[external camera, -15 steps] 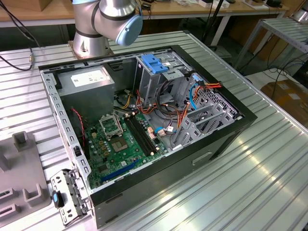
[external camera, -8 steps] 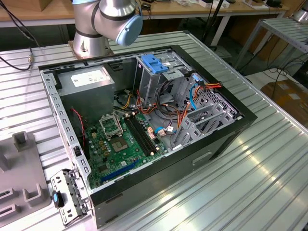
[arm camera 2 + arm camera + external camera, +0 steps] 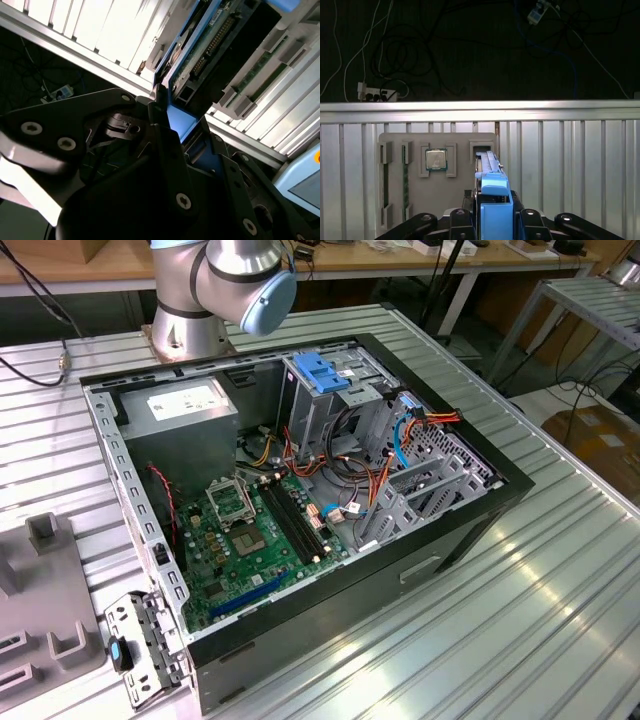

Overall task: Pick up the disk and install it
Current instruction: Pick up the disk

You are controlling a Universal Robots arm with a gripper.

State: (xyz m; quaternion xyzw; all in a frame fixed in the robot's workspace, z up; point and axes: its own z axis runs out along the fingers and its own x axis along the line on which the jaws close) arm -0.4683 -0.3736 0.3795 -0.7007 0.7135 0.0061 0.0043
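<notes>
Gripper (image 3: 494, 220) fingers (image 3: 520, 222) clasp the disk (image 3: 490, 172) edgewise at the grey holder (image 3: 435, 200); judging by the open computer case (image 3: 330, 640), installing it is not yet done.

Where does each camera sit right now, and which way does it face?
Exterior view: off the arm, raised, angled down into the open computer case on the ribbed table; the arm's lower joints show at top.
First wrist view: on the wrist, looking past the end effector along the disk held on edge above the grey tray.
Second wrist view: on the wrist, close against the end effector's dark body, facing the disk's connector side.
Shared: both wrist views show the end effector shut on the disk's blue rail.
</notes>
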